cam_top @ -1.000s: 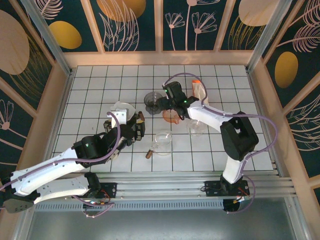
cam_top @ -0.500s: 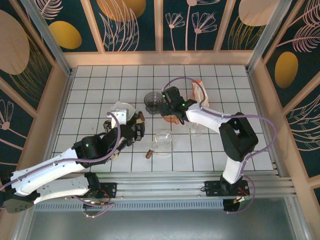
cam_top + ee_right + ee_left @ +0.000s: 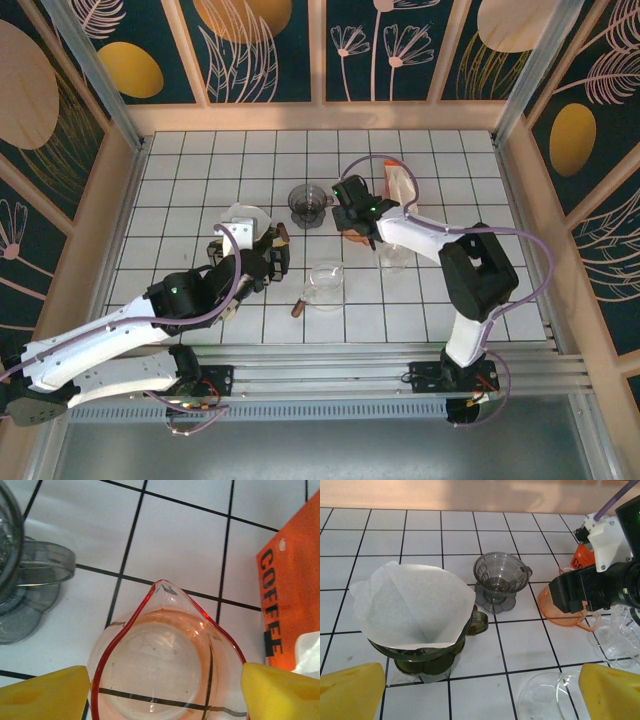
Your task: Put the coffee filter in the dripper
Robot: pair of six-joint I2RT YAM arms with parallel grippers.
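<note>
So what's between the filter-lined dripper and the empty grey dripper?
Mostly bare white tile, as the left wrist view shows. The handle of the filter-lined dripper juts toward the empty grey dripper.

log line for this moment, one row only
filter sitting in olive dripper | left jaws open, holding nothing | right jaws open, either side of orange cup | grey dripper empty

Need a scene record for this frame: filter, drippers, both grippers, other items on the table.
filter: white coffee filter seated in the dark dripper, open side up
second dripper: grey dripper, empty, upright, standing apart
left gripper: left gripper open, holding nothing
right gripper: right gripper open, over the orange glass pitcher
other: orange coffee bag; clear glass server
</note>
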